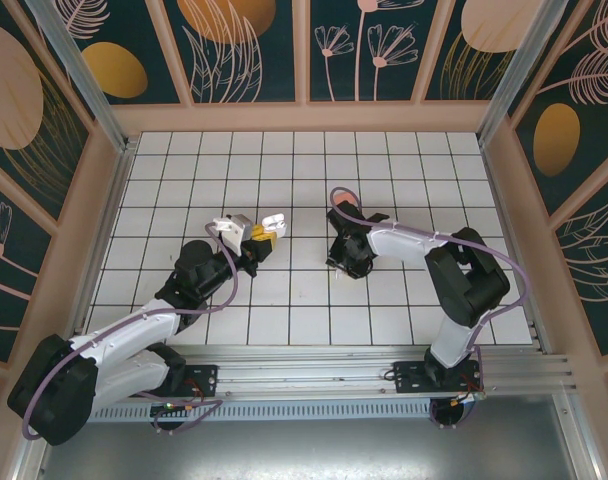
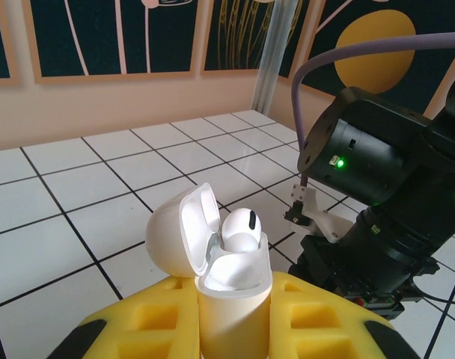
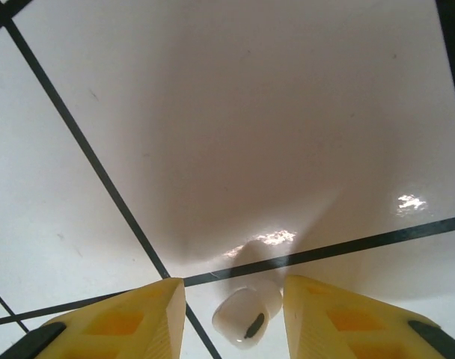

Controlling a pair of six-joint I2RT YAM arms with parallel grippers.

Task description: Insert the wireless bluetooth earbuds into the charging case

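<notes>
My left gripper is shut on the white charging case, held upright between its yellow fingers. The case lid is flipped open to the left, and one white earbud sits in the case with its head sticking out. From above, the left gripper and the case are at mid-table. My right gripper points down at the tiles, open. A second white earbud lies on the tile between its yellow fingers, with a gap on its left side. From above, the right gripper is right of the case.
The floor is white tile with dark grout lines, walled by a salmon rim and patterned panels. In the left wrist view the black right arm, with its purple cable, stands close on the right.
</notes>
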